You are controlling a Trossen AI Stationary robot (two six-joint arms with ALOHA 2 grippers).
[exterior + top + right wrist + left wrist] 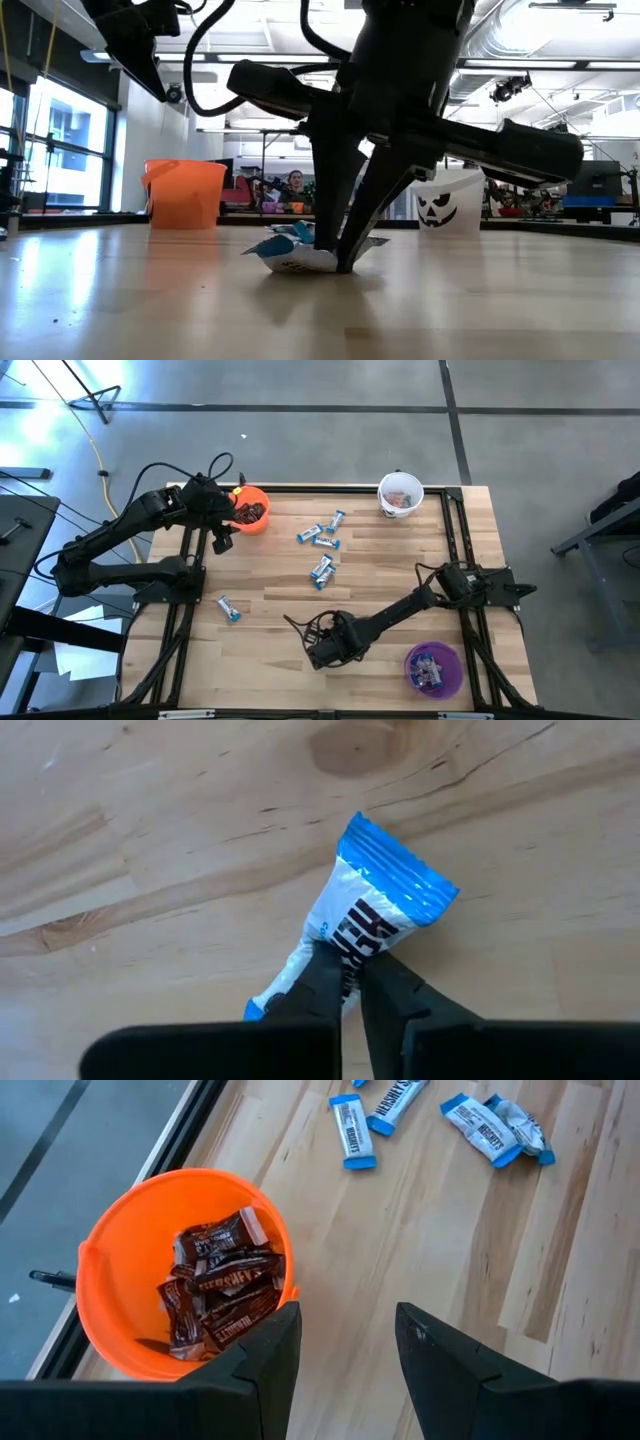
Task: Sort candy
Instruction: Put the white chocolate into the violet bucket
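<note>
My right gripper [322, 655] stands near the table's front edge, pointing down, shut on a blue-and-white candy [385, 910] that lies on the wood. More blue-and-white candy lies loose at mid-table [320, 536] [322, 571], with one piece toward the left [229, 608]. My left gripper [345, 1360] hangs open beside the orange cup [110, 1260], which holds dark brown candy [220, 1285]. Nothing is between its fingers. My right gripper pinches the candy's wrapper near its middle [352, 942] between its two fingers. The fingers [345, 255] come from above, slanting down, and lie across the piece. The candy [290, 258] rests on the table, with its wrapper ends crumpled upward.
A white cup [401, 494] stands at the far right corner. A purple cup [445, 680] with blue-and-white pieces stands at the near right, close to my right arm. The orange cup [250, 510] is at the far left. Black frame rails [185, 600] run along the table's sides.
</note>
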